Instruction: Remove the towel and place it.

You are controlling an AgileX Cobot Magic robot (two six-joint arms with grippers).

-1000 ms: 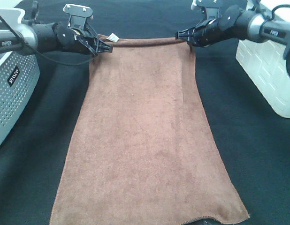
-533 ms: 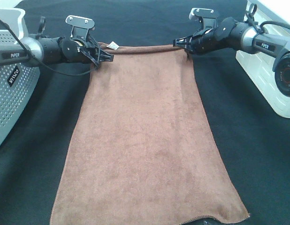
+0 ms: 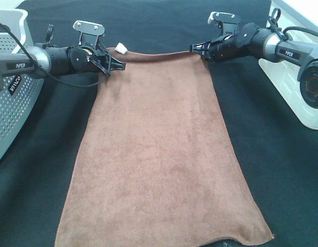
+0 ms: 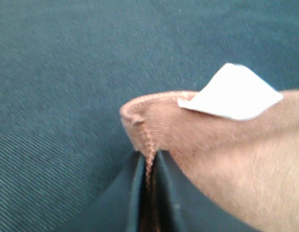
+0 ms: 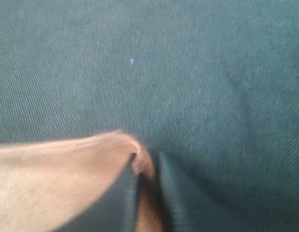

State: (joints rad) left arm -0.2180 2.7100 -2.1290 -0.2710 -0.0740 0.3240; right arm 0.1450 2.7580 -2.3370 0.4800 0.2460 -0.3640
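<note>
- Far left of the towel [image 3: 159, 154] sits the grey perforated basket [image 3: 12, 98], well apart from the cloth; nothing of the towel is in it.
- Left gripper [image 3: 117, 65] is pinched tight on the towel's far left corner. The left wrist view shows the stitched edge squeezed between the two dark pads, the white tag [image 4: 231, 93] just beside them.
- The towel itself lies spread on the black table cover [image 3: 282, 180], between the two arms. Its long axis runs from the gripped far edge straight toward the camera, the near hem at the bottom of the high view, the tag corner pointing at the left arm.
- Right gripper [image 3: 196, 49] is clamped on the far right corner; the right wrist view shows brown cloth caught between its pads.
- Right of the towel, a white bin [image 3: 298, 87], clear of the cloth.
- My read: this is the laying-down step. To do it well, lower both corners together, keep the far edge taut and level, and only let go once it rests flat, or a corner may fold.
</note>
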